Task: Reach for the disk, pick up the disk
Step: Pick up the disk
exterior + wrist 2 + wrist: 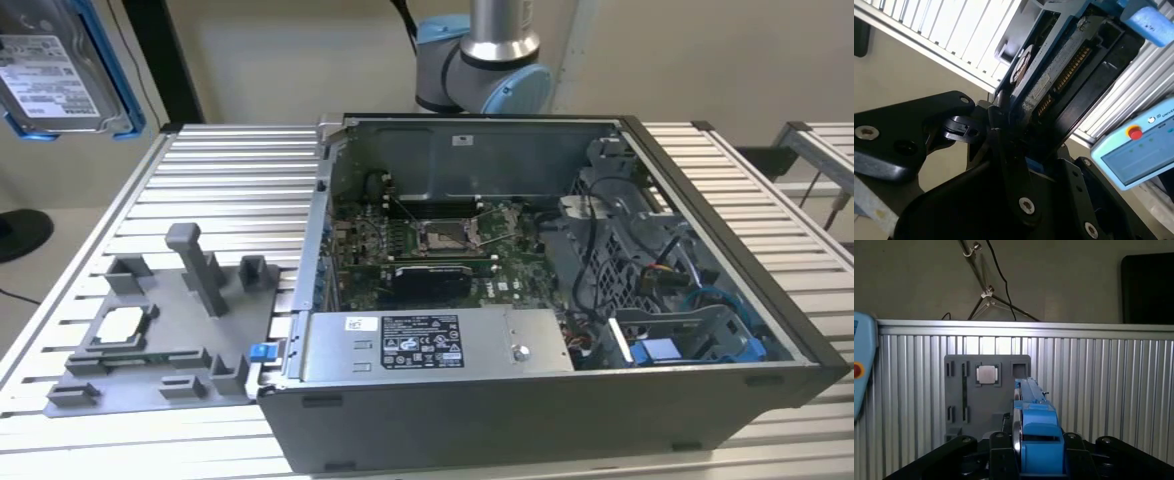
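We see the disk (56, 72) up in the air, high over the slatted table (227, 170) and well off to the exterior view's left of the open computer case (534, 400). Its white label faces us and its blue frame runs along its edges.

In the second wrist view the claw (1004, 117) is closed onto one end of the disk (1054, 75). Its black fingers (1006, 155) press on that end, and the circuit-board side with its row of contacts is turned towards the camera. In the first wrist view we look along the disk (1035, 432) edge-on. There the claw (1036, 465) clamps it from both sides, so the jaws stand only as far apart as the disk is thick.

On the table just beside the case, on the exterior view's left of it, lies a grey plastic tray (80, 395) with upright posts. A small square silver chip (123, 325) sits in one of its pockets. The arm (487, 60) rises behind the case's far wall. Inside the case we see a green board (441, 240), and a grey box (427, 345) with a label lies along the near wall.

A light blue hand controller (1134, 150) with a red button shows in both wrist views. We cannot tell where it lies relative to the case.
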`<state>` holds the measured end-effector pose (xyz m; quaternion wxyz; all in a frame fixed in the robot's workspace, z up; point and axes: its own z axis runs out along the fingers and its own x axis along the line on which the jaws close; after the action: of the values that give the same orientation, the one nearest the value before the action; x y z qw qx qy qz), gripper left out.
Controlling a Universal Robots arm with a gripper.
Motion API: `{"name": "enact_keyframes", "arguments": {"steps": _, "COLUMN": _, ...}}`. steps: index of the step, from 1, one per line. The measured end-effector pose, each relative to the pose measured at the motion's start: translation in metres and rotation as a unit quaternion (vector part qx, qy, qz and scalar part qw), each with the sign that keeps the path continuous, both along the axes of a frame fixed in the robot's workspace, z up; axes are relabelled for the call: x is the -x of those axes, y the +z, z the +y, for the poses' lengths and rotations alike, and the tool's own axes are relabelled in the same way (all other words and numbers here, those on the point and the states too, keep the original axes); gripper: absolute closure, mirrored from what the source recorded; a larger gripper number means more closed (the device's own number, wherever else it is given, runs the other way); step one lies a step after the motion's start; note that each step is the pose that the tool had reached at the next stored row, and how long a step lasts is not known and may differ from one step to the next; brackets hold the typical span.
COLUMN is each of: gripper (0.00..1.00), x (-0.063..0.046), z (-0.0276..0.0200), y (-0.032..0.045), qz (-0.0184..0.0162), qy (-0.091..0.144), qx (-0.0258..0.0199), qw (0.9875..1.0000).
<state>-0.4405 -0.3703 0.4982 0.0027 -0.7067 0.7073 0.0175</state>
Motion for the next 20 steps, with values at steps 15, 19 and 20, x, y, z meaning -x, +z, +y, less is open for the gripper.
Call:
{"name": "enact_keyframes", "arguments": {"steps": 15, "gripper": 1.0, "x": -0.021, "z": 0.0, "y": 0.0013, "qz": 0.0002, "qy": 0.0, "qx": 0.0, "qw": 1.0}}
{"name": "enact_keyframes", "arguments": {"steps": 19, "gripper": 1.0, "x": -0.031, "z": 0.0, "y": 0.0012, "qz": 0.0003, "qy": 0.0, "qx": 0.0, "qw": 1.0}}
{"name": "enact_keyframes", "arguments": {"steps": 20, "gripper": 1.0, "x": -0.033, "z": 0.0, "y": 0.0013, "qz": 0.0003, "qy": 0.0, "qx": 0.0, "qw": 1.0}}
